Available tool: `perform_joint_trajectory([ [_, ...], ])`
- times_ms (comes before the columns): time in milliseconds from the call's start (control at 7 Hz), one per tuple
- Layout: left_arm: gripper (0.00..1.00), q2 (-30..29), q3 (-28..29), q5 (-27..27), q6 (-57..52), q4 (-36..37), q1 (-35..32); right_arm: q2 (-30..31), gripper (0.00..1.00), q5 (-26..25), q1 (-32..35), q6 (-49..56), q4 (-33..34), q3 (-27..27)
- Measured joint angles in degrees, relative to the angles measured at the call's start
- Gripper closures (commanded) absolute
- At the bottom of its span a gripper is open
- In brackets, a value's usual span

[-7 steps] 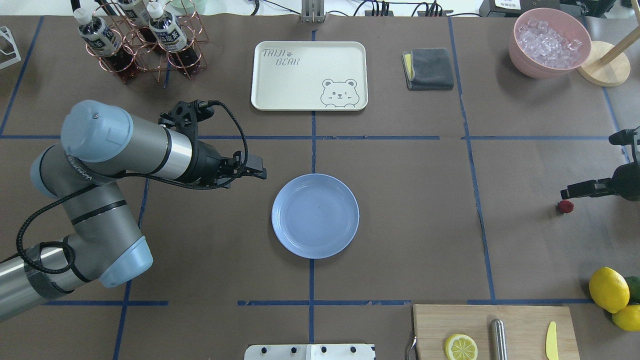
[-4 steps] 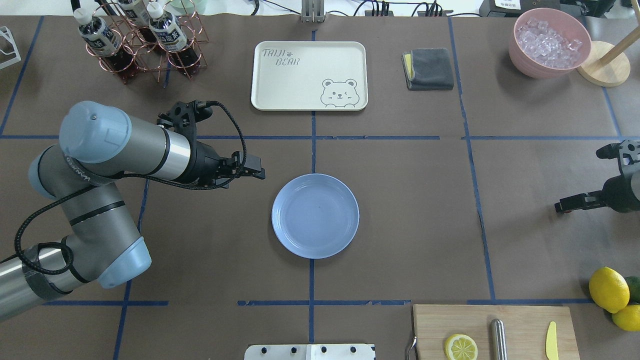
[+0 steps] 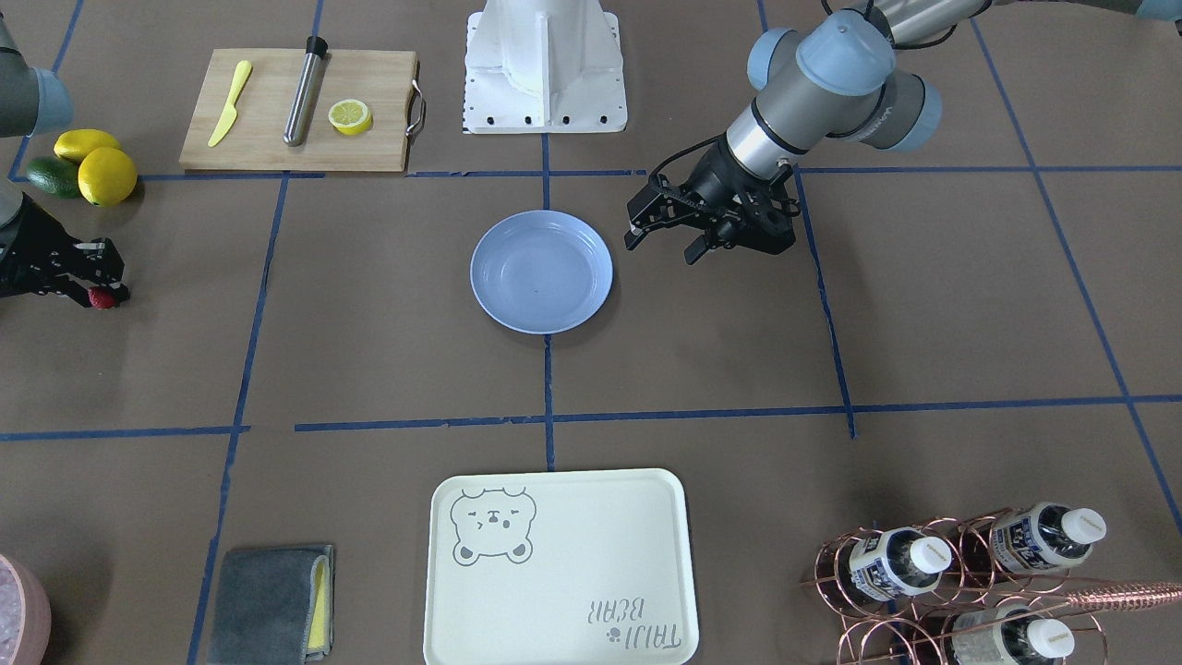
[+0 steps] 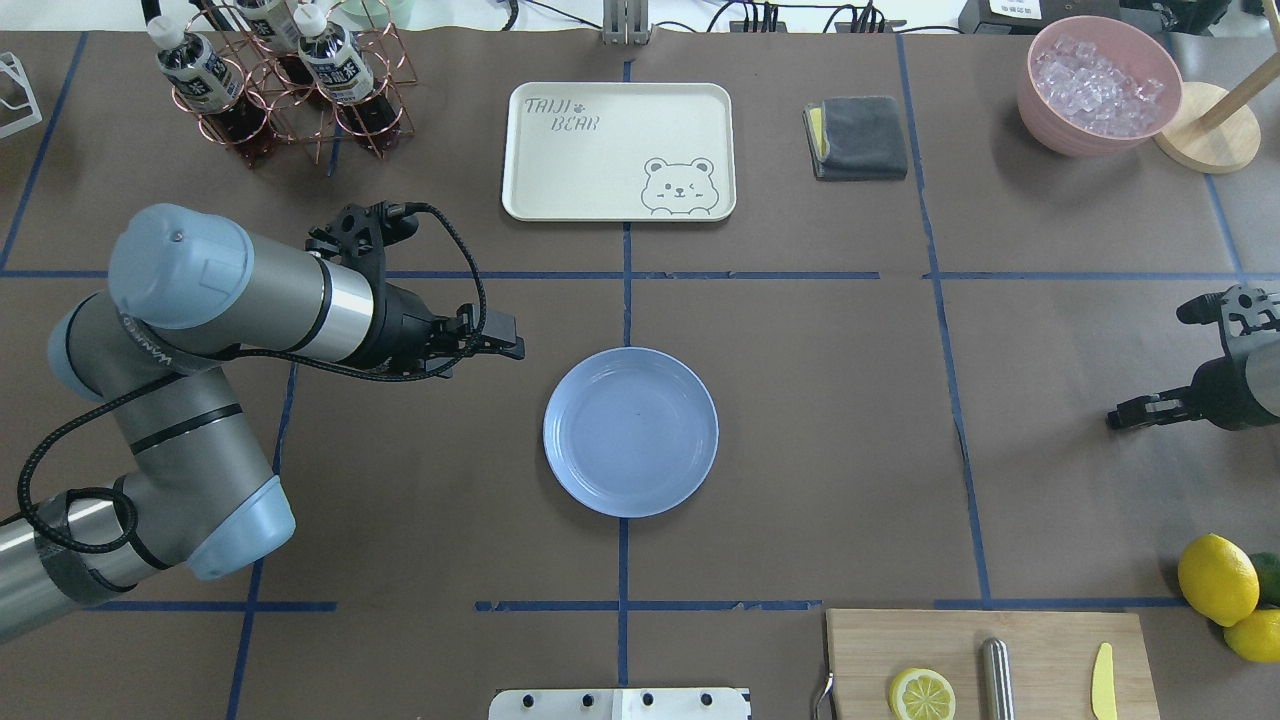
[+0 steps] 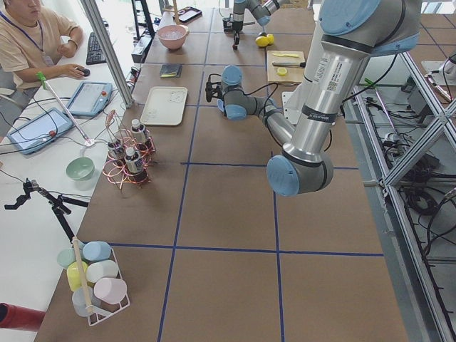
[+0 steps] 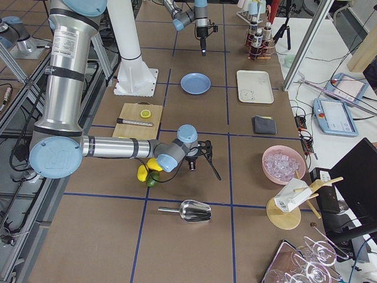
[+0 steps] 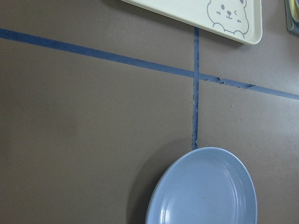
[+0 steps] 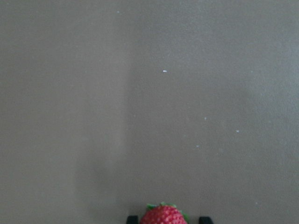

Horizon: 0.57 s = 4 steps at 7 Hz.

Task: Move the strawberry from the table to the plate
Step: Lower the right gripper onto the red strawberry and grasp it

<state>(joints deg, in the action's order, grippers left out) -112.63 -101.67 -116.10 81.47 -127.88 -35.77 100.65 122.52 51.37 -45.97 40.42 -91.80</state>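
The strawberry (image 3: 102, 297) lies on the brown-paper table (image 4: 820, 420) at its right end. In the right wrist view the red strawberry (image 8: 163, 215) sits at the bottom edge between two black fingertips (image 8: 133, 218), with a small gap on one side. My right gripper (image 4: 1122, 418) is closing and low over the berry, which it hides from overhead. The pale-blue plate (image 4: 630, 432) rests empty at the table's centre. My left gripper (image 4: 508, 346) hovers open and empty just left of the plate.
A cream bear-print tray (image 4: 618, 150) lies beyond the plate. A cutting board (image 4: 990, 665) holds a lemon half, a steel rod and a yellow knife. Whole lemons (image 4: 1217, 578) sit near the right gripper. A bottle rack (image 4: 290, 85), a grey cloth (image 4: 857, 137) and an ice bowl (image 4: 1098, 85) line the far edge.
My right gripper has moved over the strawberry and down, so it now covers the berry in the overhead view. The left arm drifted slightly to the left.
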Motion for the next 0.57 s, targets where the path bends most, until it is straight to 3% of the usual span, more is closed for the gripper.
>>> perform_joint_trajectory([
  [571, 0.0, 0.55, -0.48, 0.02, 0.0, 0.0, 0.0, 0.03, 1.0, 0.08, 0.22, 0.05, 0.15, -4.87],
])
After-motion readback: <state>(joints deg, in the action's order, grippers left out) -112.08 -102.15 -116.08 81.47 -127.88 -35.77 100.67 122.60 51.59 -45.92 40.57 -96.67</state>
